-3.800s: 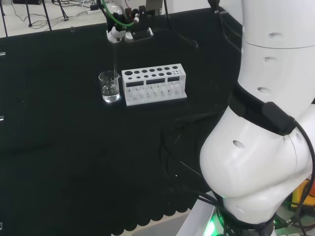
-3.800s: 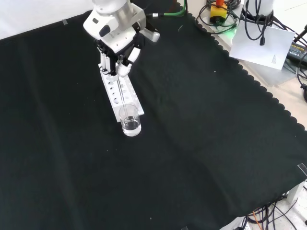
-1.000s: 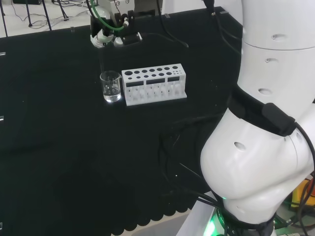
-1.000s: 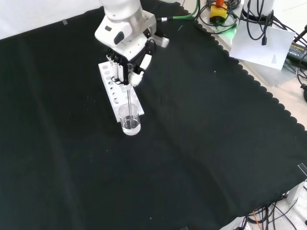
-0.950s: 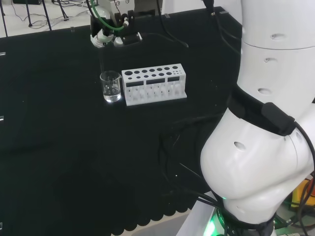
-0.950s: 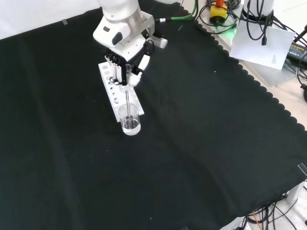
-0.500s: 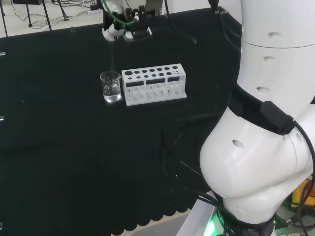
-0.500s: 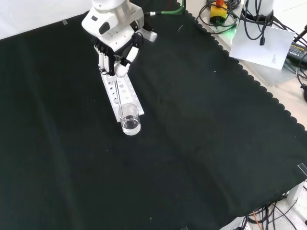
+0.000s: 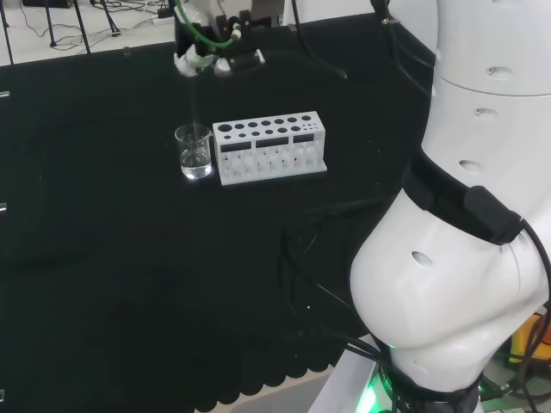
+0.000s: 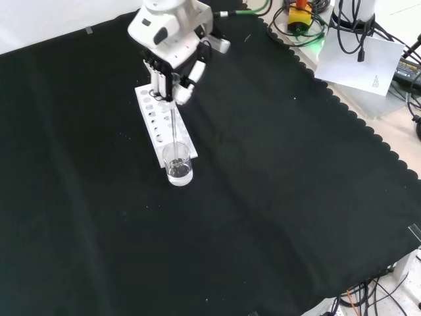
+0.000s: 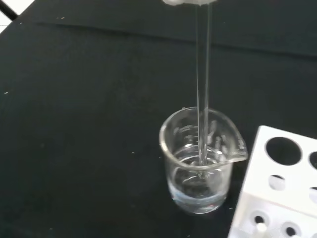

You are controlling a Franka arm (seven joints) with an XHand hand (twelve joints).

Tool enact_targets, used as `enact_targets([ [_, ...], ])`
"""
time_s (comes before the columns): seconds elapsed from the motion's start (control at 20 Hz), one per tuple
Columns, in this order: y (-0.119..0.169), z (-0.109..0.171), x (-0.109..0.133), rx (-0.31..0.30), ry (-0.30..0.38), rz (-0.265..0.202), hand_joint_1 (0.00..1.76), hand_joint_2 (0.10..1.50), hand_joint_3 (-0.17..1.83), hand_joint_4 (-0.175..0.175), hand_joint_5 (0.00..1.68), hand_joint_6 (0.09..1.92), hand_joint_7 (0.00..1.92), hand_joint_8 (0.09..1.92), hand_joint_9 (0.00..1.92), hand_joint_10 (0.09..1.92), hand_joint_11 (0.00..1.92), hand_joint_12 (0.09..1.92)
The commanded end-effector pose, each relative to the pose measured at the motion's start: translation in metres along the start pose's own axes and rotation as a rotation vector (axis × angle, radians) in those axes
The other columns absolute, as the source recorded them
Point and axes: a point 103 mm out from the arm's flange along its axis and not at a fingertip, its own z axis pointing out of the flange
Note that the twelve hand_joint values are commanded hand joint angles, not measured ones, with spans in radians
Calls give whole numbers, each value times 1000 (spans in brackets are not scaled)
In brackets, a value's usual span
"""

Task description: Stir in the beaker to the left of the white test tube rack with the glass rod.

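Where the front view's lower half lies nearest the camera, the black cloth [image 10: 263, 217] is bare and wide open, running to a scalloped edge along the right side of the frame and across the lower right corner. Past that edge, at the upper right, sit cables and a sheet of paper [image 10: 360, 62], off the cloth and well apart from the work. Open cloth also spreads over the left and lower parts of the head view.

Farther in, left of centre in the front view, stands one beaker [image 10: 177, 163] of clear glass with a little clear liquid in its bottom. It sits just beside the near end of one white rack [image 10: 163, 126], which stretches away toward the upper left; in the head view the beaker [image 9: 193, 151] stands just left of the rack [image 9: 270, 148].

One glass rod [image 10: 173, 135] rises nearly upright from the beaker. In the wrist view its lower end dips into the liquid inside the beaker [image 11: 202, 161], close to the middle, with the rack's corner [image 11: 277, 193] just beside it.

Farthest off, above the rack's middle in the front view, the hand [image 10: 172, 78] hangs over the cloth with its fingers curled round the rod's top end. In the head view the hand [image 9: 207, 58] sits above the beaker near the frame's top.
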Motion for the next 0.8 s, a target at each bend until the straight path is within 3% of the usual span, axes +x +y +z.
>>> enact_targets([
  [0.05, 6, 2, 21, -4, 2, -25, 1313, 1100, -175, -175, 1391, 87, 1167, 1040, 1597, 890, 1657, 632],
  [0.2, 15, -1, 17, -10, -8, -7, 1313, 1100, -175, -175, 1391, 87, 1167, 1041, 1596, 890, 1657, 632],
  [0.25, 1, 9, -14, -27, 41, -8, 1313, 1100, -175, -175, 1391, 87, 1167, 1041, 1596, 890, 1657, 632],
  [0.35, 10, 12, -33, -39, 33, -6, 1313, 1100, -175, -175, 1391, 87, 1168, 1040, 1596, 890, 1657, 633],
  [0.6, 24, -6, -6, -32, -19, 3, 1313, 1100, -175, -175, 1391, 87, 1168, 1040, 1595, 890, 1656, 633],
  [0.75, 23, -12, -3, -25, -28, 8, 1313, 1100, -175, -175, 1391, 87, 1167, 1041, 1595, 890, 1656, 633],
  [0.8, 2, -10, -16, -56, -6, 6, 1313, 1100, -175, -175, 1391, 87, 1167, 1040, 1595, 891, 1656, 633],
])
